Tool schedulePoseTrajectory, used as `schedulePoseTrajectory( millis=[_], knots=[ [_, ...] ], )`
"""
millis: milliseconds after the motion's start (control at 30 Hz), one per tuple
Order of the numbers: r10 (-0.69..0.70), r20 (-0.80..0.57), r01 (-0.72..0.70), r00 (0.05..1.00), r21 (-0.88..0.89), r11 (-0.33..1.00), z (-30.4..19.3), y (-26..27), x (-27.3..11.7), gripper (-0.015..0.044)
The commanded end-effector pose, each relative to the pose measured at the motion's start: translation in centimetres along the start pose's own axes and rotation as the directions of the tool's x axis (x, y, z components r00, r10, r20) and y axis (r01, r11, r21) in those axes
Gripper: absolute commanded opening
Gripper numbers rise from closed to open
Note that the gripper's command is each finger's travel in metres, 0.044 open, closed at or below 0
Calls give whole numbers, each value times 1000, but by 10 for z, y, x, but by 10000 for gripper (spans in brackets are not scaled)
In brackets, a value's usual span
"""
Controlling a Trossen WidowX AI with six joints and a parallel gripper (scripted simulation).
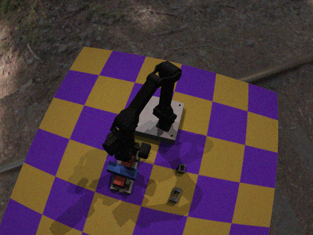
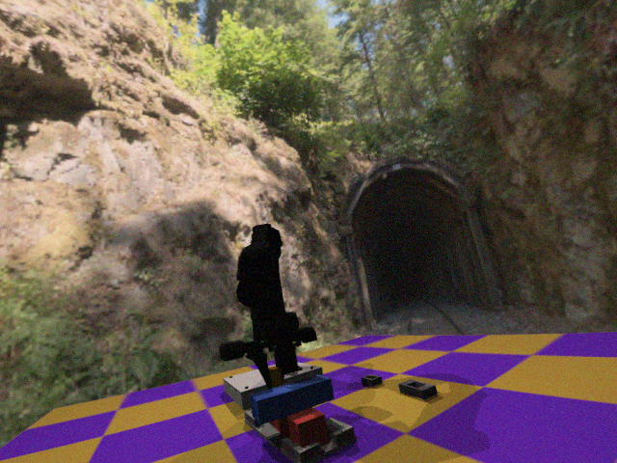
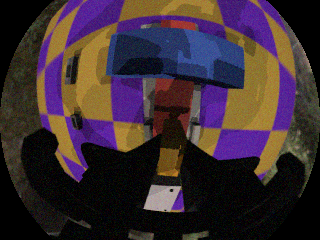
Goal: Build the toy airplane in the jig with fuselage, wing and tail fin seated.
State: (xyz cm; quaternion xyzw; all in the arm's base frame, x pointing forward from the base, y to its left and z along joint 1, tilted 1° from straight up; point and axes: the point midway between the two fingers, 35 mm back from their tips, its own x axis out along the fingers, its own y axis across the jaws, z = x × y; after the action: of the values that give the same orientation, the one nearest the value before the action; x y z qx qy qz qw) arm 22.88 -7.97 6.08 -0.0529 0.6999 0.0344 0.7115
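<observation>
The red fuselage (image 1: 119, 180) (image 2: 308, 427) (image 3: 172, 92) lies lengthwise in the grey cradle (image 1: 128, 190) (image 3: 148, 100). The blue wing (image 1: 122, 170) (image 2: 292, 398) (image 3: 175, 52) lies across the top of the fuselage; its tab and socket are hidden. My gripper (image 2: 271, 382) (image 3: 170, 138) is shut on the orange tail fin (image 2: 275, 374) (image 3: 169, 161) and holds it upright over the tail end of the fuselage, on the arm-base side of the wing. The fin's lower end is dark in the wrist view and hidden behind the wing in the exterior view, so I cannot tell if its tab is in the socket.
Two grey hollow holders stand to the side of the cradle, a smaller one (image 1: 181, 164) (image 2: 371, 381) and a larger one (image 1: 179, 196) (image 2: 417, 394). The arm's pale base plate (image 1: 147, 122) (image 2: 239, 386) is just behind the cradle's tail end.
</observation>
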Motion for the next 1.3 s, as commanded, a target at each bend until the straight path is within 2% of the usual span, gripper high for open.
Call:
schedulePoseTrajectory(
  millis=[0, 100, 133, 267, 600, 867, 1100, 1267],
  knots=[
    [0, 1, 0, 1000, 0, 1000, 0, 0, 0, 52],
    [0, 1, 0, 1000, 0, 1000, 0, 0, 0, 32],
    [0, 1, 0, 1000, 0, 1000, 0, 0, 0, 5],
    [0, 1, 0, 1000, 0, 1000, 0, 0, 0, 0],
    [0, 1, 0, 1000, 0, 1000, 0, 0, 0, 260],
    [0, 1, 0, 1000, 0, 1000, 0, 0, -2, 260],
    [-2, -4, 2, 1000, -5, 1000, 2, 0, -83, 260],
    [-2, -5, 2, 1000, -5, 1000, 5, -1, -91, 260]
  ],
)
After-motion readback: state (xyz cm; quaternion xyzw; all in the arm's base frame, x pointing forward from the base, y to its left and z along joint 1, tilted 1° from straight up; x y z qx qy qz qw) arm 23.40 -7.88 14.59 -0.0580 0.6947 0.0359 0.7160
